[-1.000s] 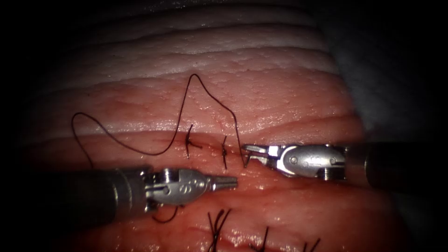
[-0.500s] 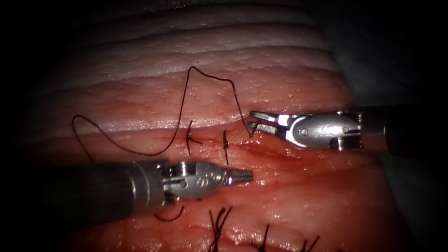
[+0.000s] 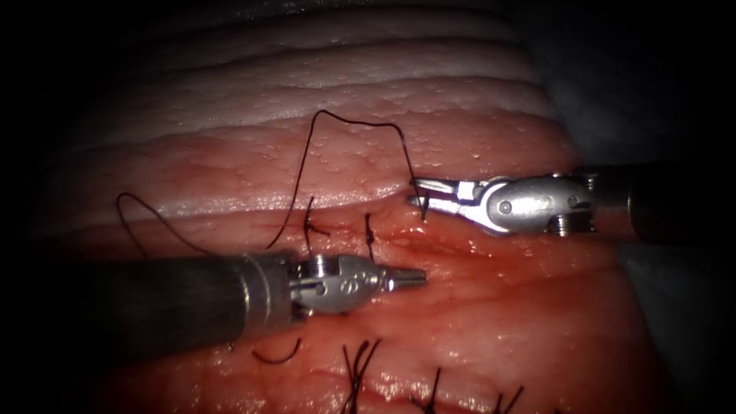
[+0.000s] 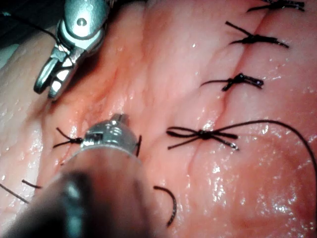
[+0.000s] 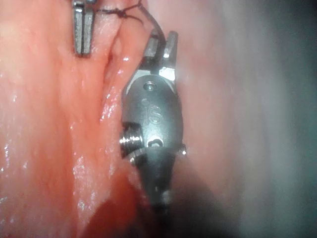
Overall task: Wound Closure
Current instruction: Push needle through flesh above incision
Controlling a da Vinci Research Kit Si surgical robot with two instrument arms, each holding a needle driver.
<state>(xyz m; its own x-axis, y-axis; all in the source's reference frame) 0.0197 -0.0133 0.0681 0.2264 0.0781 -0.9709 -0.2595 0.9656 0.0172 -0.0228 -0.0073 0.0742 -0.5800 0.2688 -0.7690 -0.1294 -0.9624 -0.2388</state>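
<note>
One dark thread [image 3: 307, 165] arches over glistening tissue [image 3: 498, 307].

The pink tissue [image 3: 491, 322] lies flat, wet with red fluid [image 3: 460, 245] along its cut [image 3: 383, 234], which two dark stitches [image 3: 309, 228] cross. The needle [image 3: 422, 208] hangs clear of the tissue, with dark thread [image 3: 349, 123] arching off to the left.
</note>
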